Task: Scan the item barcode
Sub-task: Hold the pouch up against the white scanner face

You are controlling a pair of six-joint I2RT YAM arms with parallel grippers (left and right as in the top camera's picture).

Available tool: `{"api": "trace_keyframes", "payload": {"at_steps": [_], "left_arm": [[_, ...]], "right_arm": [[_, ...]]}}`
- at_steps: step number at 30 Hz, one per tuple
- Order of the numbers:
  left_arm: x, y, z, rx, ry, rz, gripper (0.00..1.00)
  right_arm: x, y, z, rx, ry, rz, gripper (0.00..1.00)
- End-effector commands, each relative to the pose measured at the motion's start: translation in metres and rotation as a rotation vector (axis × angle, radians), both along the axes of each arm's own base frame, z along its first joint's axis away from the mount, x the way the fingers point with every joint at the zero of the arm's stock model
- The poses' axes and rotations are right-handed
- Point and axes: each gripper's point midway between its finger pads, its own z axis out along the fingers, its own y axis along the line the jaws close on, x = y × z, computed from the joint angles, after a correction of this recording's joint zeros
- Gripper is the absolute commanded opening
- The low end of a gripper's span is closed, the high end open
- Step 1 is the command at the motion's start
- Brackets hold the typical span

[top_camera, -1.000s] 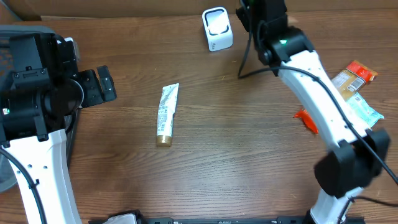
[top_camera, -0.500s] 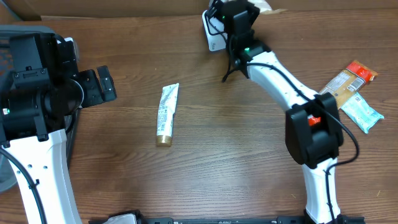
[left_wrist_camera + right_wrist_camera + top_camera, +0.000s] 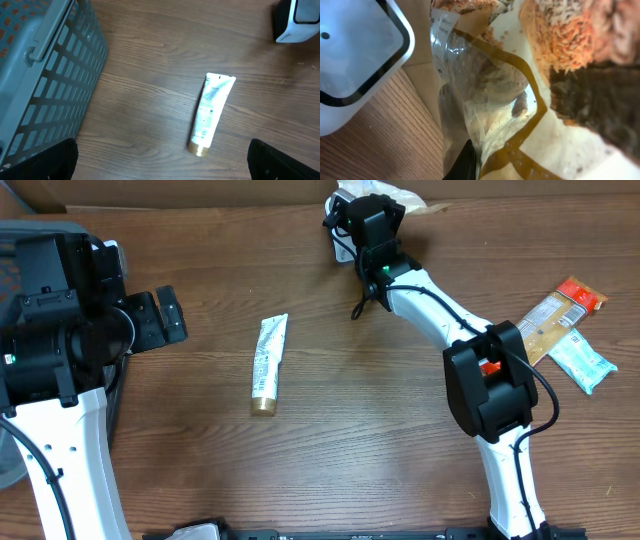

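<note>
The packet is a crinkled bag of clear, glossy film printed with white panels and curving tan bands. Grainy orange-brown food shows at its top and a dark brown patch on its right. A small strip of print sits near its upper left corner, too fine to read. The packet is at the table's far edge, just beside the scanner, a white rounded block with a black-rimmed grey window. The right gripper is clamped on the packet; only one dark finger shows in the wrist view. From overhead the gripper hides most of the scanner. The left gripper has its jaws spread wide near a grey lattice basket. A white tube with a gold cap lies flat on the wood grain.
</note>
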Motion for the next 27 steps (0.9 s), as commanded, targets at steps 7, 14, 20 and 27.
{"api": "trace_keyframes", "payload": {"at_steps": [7, 14, 20, 27], "left_arm": [[0.001, 0.000, -0.001, -0.011, 0.000, 0.005, 1.00], [0.001, 0.000, -0.001, -0.011, 0.000, 0.004, 0.99], [0.001, 0.000, -0.001, -0.011, 0.000, 0.004, 1.00], [0.001, 0.000, -0.001, -0.011, 0.000, 0.005, 1.00]], "right_arm": [[-0.001, 0.008, -0.033, 0.025, 0.033, -0.013, 0.04], [-0.001, 0.007, -0.035, 0.019, 0.038, -0.018, 0.04], [-0.003, 0.006, -0.029, 0.009, 0.021, -0.040, 0.04], [-0.015, 0.019, 0.048, 0.117, -0.111, -0.041, 0.04]]}}
